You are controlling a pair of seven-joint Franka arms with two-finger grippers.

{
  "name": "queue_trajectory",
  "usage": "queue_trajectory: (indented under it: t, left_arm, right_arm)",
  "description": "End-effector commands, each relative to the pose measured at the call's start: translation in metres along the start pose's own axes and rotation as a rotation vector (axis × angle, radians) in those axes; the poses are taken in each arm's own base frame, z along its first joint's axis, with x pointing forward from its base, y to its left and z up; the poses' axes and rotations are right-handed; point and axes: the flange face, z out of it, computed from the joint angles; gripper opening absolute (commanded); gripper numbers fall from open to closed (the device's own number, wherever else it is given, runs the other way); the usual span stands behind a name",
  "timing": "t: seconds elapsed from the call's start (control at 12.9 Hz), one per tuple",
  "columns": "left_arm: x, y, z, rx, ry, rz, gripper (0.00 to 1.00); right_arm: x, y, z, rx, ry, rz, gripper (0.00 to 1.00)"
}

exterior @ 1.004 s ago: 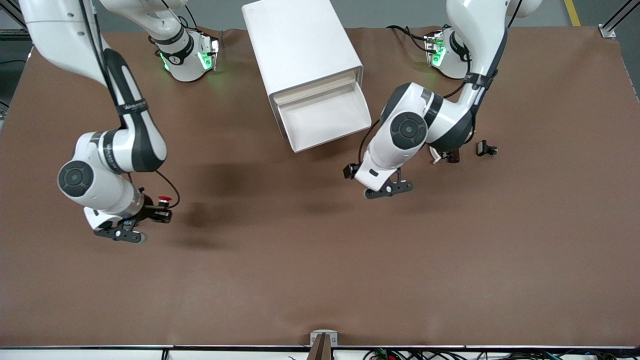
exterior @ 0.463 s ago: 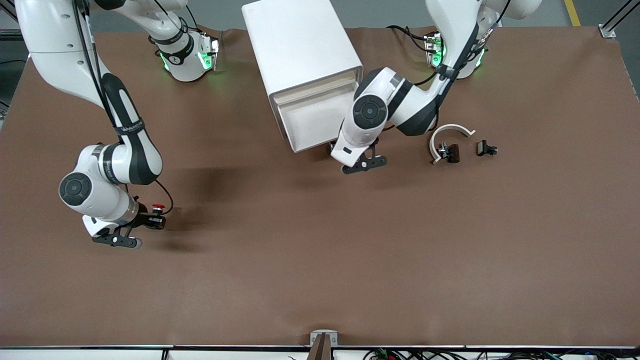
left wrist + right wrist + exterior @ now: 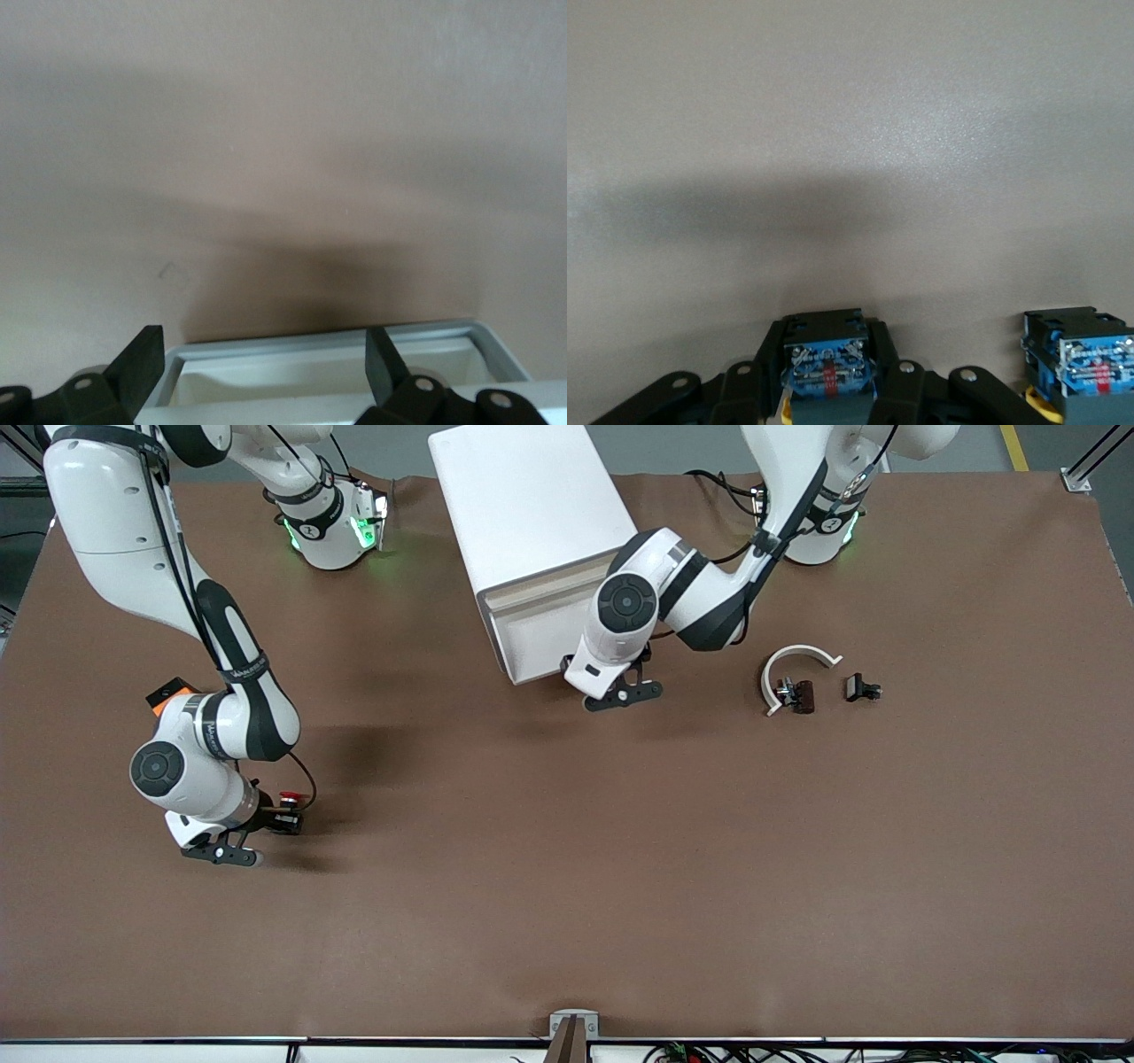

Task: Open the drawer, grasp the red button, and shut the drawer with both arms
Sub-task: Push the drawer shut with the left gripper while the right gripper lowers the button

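Gripping the button (image 3: 828,367) tight in the right gripper (image 3: 276,824) low over the table (image 3: 567,886), seven o'clock from the cabinet (image 3: 523,505), with the left gripper (image 3: 266,345) spread wide at the part-open drawer (image 3: 532,638), five o'clock.

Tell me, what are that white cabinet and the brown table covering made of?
The cabinet looks like smooth moulded plastic or painted sheet: even white, faint sheen, rounded corners. Its drawer looks the same. The table covering seems a brown sheet, perhaps paper or felt: a soft, speckled sheen where light falls, slightly wavy along the edge by the robots' bases.
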Motion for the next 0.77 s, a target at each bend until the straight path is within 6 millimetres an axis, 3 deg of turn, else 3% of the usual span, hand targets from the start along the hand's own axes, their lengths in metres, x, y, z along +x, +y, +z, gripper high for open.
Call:
queue_trajectory:
  t: [0.0,0.46,0.69]
  left_arm:
    - [-0.026,0.000,-0.004,0.004,-0.003,0.021,1.00]
    - [-0.079,0.023,0.012,0.001,-0.072,0.009,1.00]
    - [-0.089,0.026,0.018,0.009,-0.095,-0.016,1.00]
  right_arm:
    - [-0.006,0.004,-0.003,0.004,-0.008,0.006,0.00]
    - [-0.015,0.015,-0.021,-0.007,-0.042,0.018,0.00]
    - [-0.015,0.019,-0.021,-0.010,-0.042,0.021,0.00]
